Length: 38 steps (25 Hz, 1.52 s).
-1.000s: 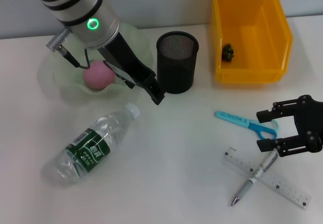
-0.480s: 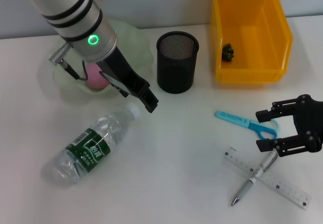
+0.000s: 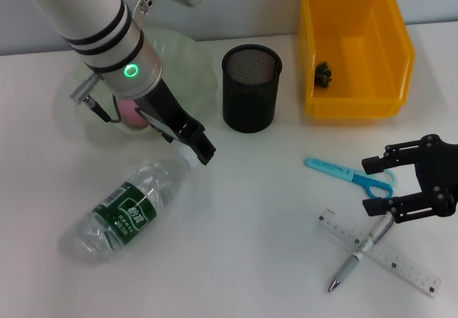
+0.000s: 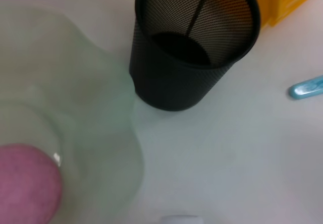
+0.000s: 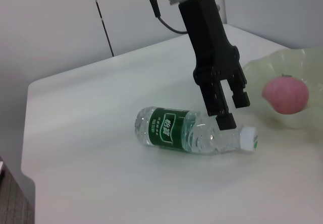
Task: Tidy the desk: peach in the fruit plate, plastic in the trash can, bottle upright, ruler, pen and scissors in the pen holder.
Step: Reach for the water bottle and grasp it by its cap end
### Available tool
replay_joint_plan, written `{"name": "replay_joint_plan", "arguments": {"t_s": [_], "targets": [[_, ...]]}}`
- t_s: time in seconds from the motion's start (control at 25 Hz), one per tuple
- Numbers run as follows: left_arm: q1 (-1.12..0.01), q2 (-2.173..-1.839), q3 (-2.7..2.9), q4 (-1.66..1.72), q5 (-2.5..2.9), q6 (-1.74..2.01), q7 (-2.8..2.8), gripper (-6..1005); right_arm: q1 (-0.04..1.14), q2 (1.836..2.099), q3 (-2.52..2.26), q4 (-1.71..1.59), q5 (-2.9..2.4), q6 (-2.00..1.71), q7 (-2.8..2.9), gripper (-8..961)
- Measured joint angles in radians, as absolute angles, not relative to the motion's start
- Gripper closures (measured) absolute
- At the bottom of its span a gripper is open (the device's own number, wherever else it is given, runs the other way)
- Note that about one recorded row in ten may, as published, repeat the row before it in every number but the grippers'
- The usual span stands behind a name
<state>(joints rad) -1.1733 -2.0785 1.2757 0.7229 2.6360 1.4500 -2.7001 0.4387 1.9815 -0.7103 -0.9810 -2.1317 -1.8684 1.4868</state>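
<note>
Nearest to the robot, on the white counter (image 3: 243,261), the pen (image 3: 360,251) is seen lying across the ruler (image 3: 401,264), with the blue scissors (image 3: 351,174) just behind them. The right tool (image 3: 401,183) hangs over the scissors' handle end with its jaws apart, and nothing is held in it.

On the left side, the bottle (image 3: 127,209) is laid flat. Its long axis runs slantwise, with the base toward the robot and the white cap (image 3: 187,157) pointing away and to the right. The left tool (image 3: 202,148) is found right above that cap end, so the neck lies just below it, a little toward the robot. Seen from the right wrist, its two fingers (image 5: 226,119) are parted wide and are wrapped around nothing. The left arm is much the nearer one to the bottle, so standing it up is probably its job.

Farther back, the peach (image 3: 134,114) is already in the green fruit plate (image 3: 189,60). Beside it stands the black pen holder (image 3: 251,87), and the yellow trash can (image 3: 354,46) has a small dark scrap (image 3: 323,73) in it.

Compared with a second ago, the left tool has been moved from beside the pen holder down toward the cap. Nothing else has been shifted.
</note>
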Motion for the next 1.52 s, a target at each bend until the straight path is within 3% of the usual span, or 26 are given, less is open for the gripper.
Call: {"name": "replay_joint_plan", "arguments": {"t_s": [1.52], "targets": [[-1.167,-2.080,1.344,0.624,2.636,1.319,-2.674,255,0.439,1.985,-0.711,-0.974,-2.131,-1.884,1.505,243]]}}
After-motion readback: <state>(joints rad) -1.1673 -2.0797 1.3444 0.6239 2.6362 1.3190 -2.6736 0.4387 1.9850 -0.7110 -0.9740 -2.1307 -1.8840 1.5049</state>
